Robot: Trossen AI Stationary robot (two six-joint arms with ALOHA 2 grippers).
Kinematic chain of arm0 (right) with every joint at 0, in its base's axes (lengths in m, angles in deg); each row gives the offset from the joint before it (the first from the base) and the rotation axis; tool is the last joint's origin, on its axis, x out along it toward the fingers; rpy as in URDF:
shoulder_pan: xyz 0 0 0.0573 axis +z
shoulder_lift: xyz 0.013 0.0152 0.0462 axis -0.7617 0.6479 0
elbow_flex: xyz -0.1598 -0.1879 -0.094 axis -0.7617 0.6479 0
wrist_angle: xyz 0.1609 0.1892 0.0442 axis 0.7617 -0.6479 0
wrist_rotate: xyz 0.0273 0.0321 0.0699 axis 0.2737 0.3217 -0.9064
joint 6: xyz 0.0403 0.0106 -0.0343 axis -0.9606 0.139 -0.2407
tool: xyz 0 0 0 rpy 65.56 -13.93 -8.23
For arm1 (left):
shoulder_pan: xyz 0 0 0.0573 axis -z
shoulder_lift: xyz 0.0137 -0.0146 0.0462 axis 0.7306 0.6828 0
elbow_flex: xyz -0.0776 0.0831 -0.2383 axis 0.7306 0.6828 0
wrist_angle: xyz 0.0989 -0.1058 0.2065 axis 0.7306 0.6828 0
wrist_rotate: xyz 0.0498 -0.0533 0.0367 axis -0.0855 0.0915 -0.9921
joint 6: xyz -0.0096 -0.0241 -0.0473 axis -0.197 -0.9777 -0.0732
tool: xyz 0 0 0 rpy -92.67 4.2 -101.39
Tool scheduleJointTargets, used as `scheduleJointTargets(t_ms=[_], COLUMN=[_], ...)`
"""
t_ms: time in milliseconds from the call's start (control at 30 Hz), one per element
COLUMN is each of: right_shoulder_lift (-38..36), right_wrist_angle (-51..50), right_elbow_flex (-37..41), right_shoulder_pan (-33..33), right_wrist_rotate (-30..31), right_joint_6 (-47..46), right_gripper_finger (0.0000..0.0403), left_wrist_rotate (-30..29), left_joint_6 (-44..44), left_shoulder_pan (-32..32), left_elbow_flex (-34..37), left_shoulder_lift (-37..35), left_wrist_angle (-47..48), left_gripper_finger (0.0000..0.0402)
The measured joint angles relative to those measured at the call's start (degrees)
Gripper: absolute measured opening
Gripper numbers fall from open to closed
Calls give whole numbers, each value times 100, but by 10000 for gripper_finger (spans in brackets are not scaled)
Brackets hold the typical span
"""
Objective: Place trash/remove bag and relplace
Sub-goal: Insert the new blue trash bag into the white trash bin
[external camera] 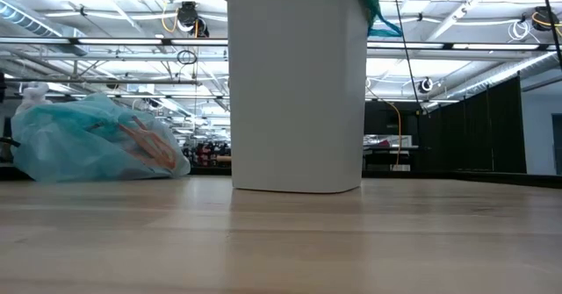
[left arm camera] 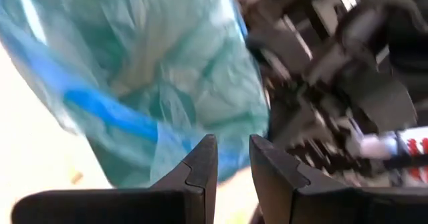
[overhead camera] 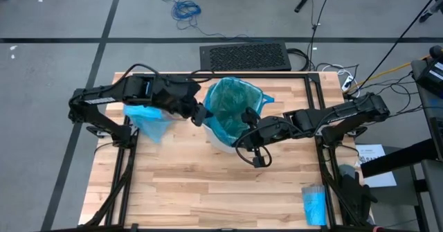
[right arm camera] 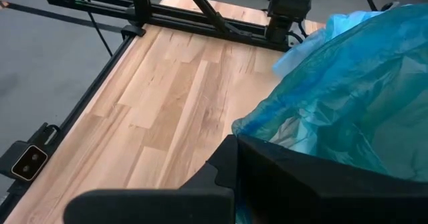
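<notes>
While lying sideways on the table [external camera: 351, 241], the bag [external camera: 92, 143] bulges.

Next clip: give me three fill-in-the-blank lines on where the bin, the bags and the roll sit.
1. The white bin is lined with a ____-coloured bag.
2. The filled light-blue bag lies on the wooden ____.
3. The bright-blue roll lies nearest the ____ arm.

Missing: teal; table; right
</notes>
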Motion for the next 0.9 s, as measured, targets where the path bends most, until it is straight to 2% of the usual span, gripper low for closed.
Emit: scheduleJointTargets(t_ms=[167,267,667,900], right_shoulder_lift=[0,0,-2,-2], right_wrist_angle=[0,0,46,46], right_elbow_flex=[0,0,0,0], right_shoulder_pan=[-4,-4,-4,-4], right_wrist_rotate=[4,3,4,4], right_joint_6=[2,-2,-14,-35], right_gripper_finger=[0,0,0,0], left_wrist_rotate=[823,779,675,842], left_joint_6=[-12,-141,-45,-141], left_shoulder_pan=[-120,-166,-562,-683], left_elbow_flex=[9,11,7,6], left_shoulder_lift=[106,89,155,220], left_wrist_angle=[518,706,478,788], left_gripper_finger=[93,105,157,167])
